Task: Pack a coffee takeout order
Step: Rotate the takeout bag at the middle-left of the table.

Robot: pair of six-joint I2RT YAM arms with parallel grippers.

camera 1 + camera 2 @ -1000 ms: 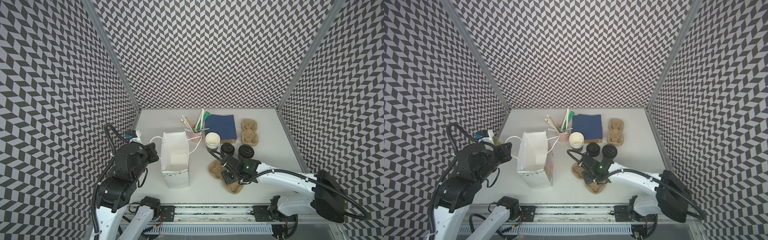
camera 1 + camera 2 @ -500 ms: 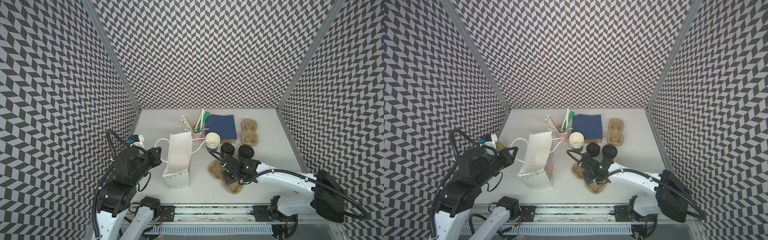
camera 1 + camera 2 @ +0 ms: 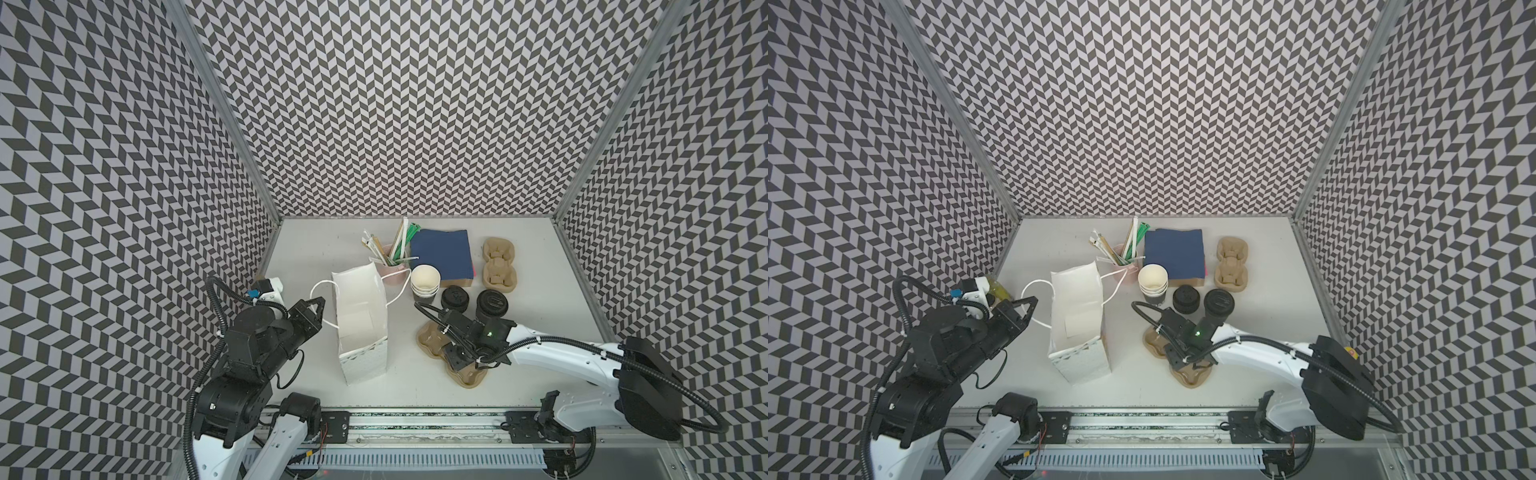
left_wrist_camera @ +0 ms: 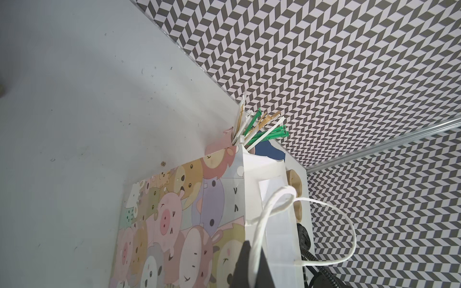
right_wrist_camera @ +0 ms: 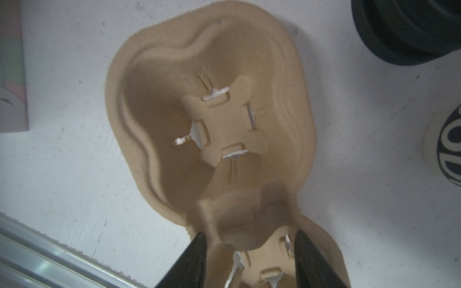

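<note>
left gripper (image 4: 253,254), clamped on the handle (image 4: 287,190), has tugged the bag (image 3: 361,328) over; right gripper (image 5: 249,239) straddles the carrier (image 5: 224,119), jaws half-open, looks lift-ready

The tan pulp carrier (image 3: 430,347) lies flat at the near side of the table, right of centre, its long axis running far-left to near-right, with both wells facing up and empty. In the right wrist view the carrier (image 5: 212,124) shows small slits in a well floor. Just beyond it a stack of black lids on the left and a logo-printed cup with a black lid on the right stand side by side. Farther back the navy napkin (image 3: 442,257) lies flat
</note>
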